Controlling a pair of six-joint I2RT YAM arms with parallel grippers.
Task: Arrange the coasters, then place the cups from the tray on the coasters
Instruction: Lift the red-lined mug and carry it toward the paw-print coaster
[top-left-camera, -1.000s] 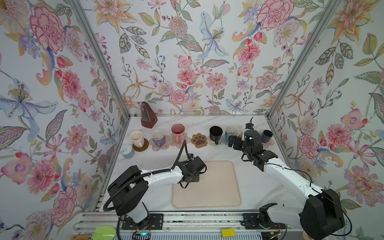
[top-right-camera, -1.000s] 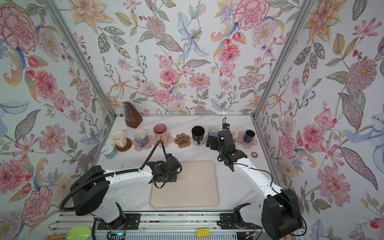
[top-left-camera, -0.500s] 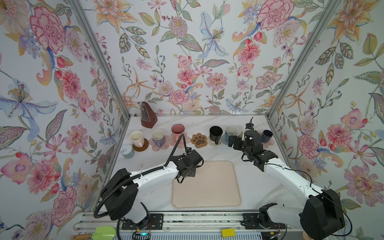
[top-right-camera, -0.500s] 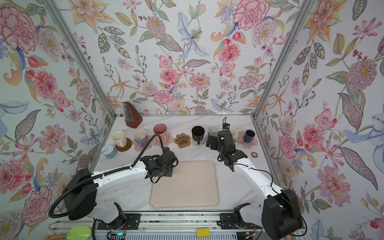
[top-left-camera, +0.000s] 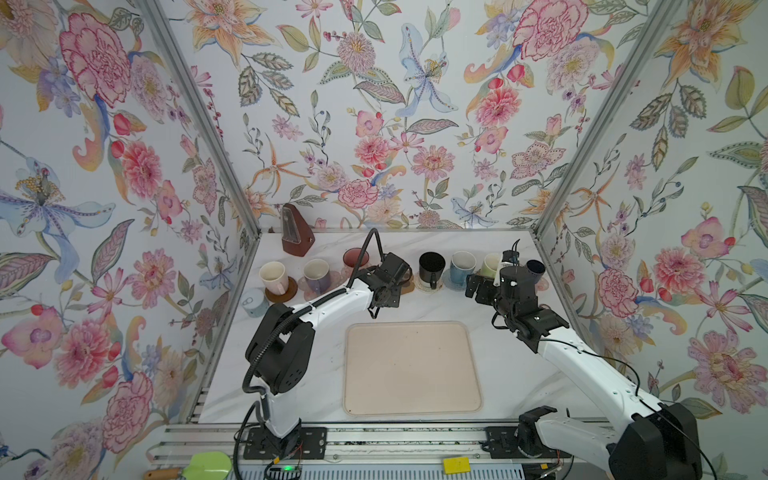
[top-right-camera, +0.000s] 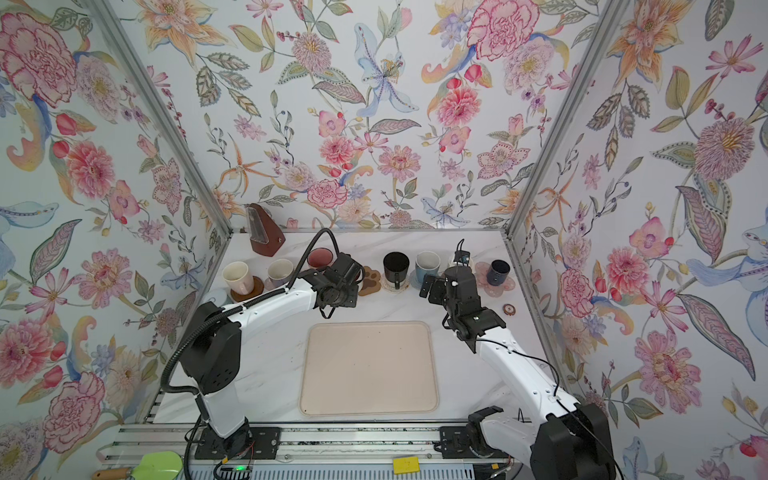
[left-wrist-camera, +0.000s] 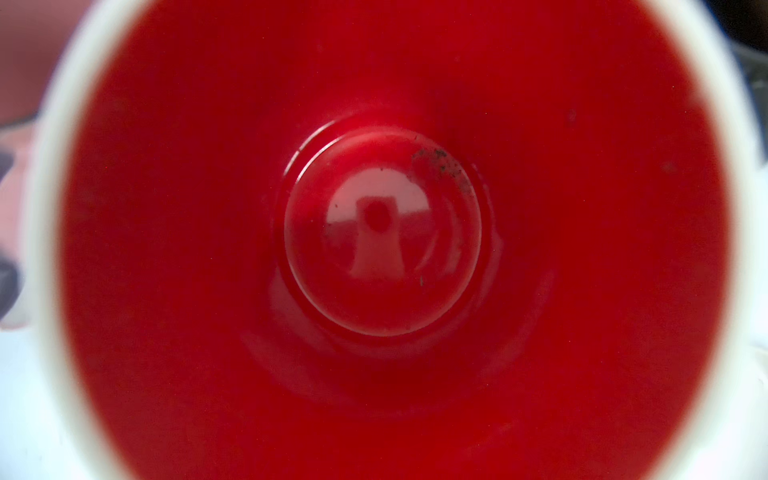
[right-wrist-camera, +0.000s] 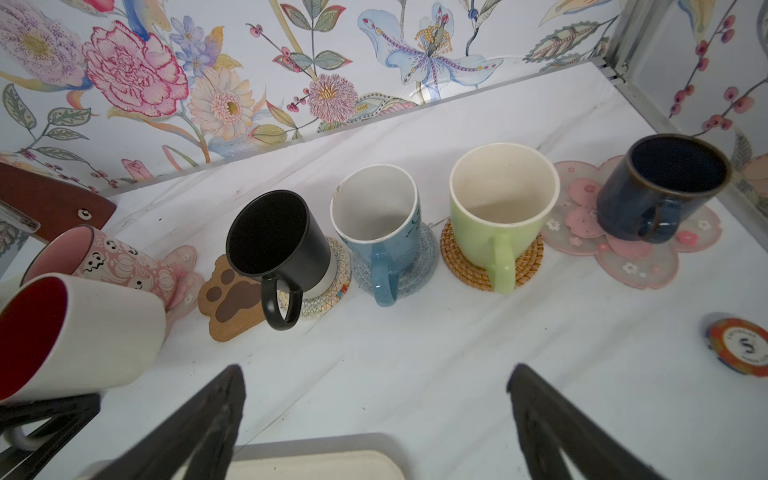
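Note:
My left gripper (top-left-camera: 387, 286) is shut on the red-inside white cup (right-wrist-camera: 79, 332), whose red inside fills the left wrist view (left-wrist-camera: 382, 232). It holds the cup just left of the brown paw print coaster (right-wrist-camera: 232, 299), which is bare. In the back row the black (right-wrist-camera: 278, 237), blue (right-wrist-camera: 376, 220), light green (right-wrist-camera: 500, 208) and navy (right-wrist-camera: 660, 187) cups stand on coasters. So do the cream-pink (top-left-camera: 273, 277) and lavender (top-left-camera: 316, 274) ones. The speckled pink cup (right-wrist-camera: 112, 262) sits on a pink flower. My right gripper (right-wrist-camera: 374, 374) hangs open in front of the row. The beige tray (top-left-camera: 411, 365) is bare.
A brown metronome (top-left-camera: 296, 230) stands at the back left. A pale-blue can (top-left-camera: 254, 301) sits by the left wall. A poker chip (right-wrist-camera: 739, 345) lies near the right wall. A green spatula (top-left-camera: 208, 465) lies on the front rail.
My left arm has carried the red-inside cup from the tray's back-left corner toward the back row, near the paw print coaster. The right arm has shifted a little to the right.

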